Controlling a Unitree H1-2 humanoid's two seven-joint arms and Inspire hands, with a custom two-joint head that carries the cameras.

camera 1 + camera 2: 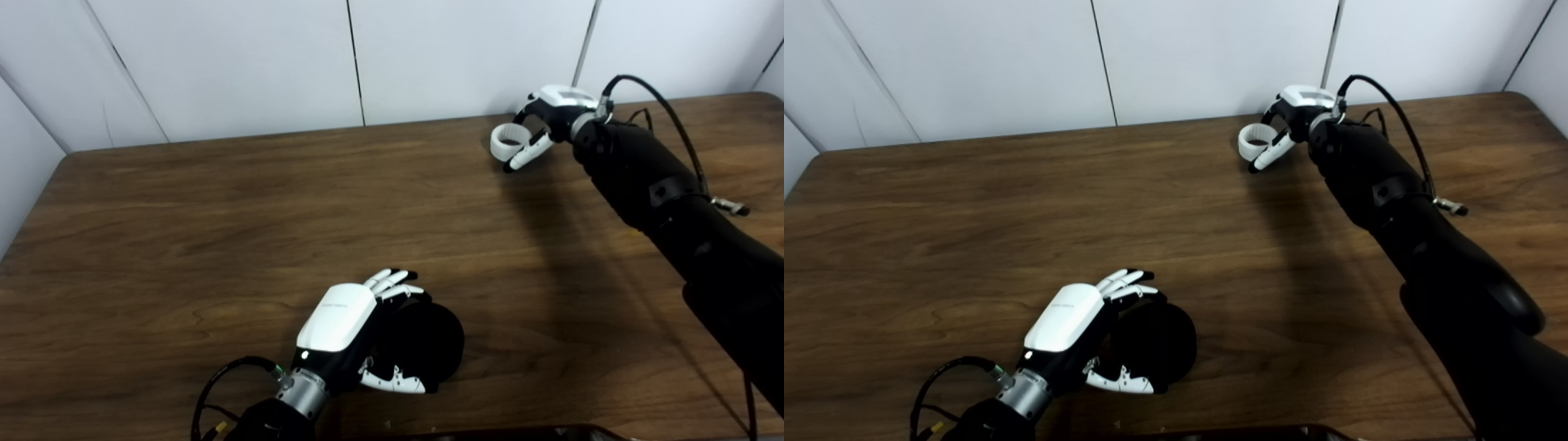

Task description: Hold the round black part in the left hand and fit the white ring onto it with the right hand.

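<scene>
The round black part (432,346) rests on the brown table (184,233) near its front edge. My left hand (361,334) wraps around it, fingers over its far side and thumb at its near side. Far back on the right, my right hand (545,125) is closed on the white ring (507,142), which it holds just above the tabletop near the wall. The ring's opening faces up and toward me. Ring (1254,139) and black part (1157,343) are far apart.
White wall panels (245,61) stand right behind the table's back edge. A black cable (661,110) loops above my right forearm. Another cable (214,386) curls by my left wrist. A dark object's edge (520,432) shows at the bottom.
</scene>
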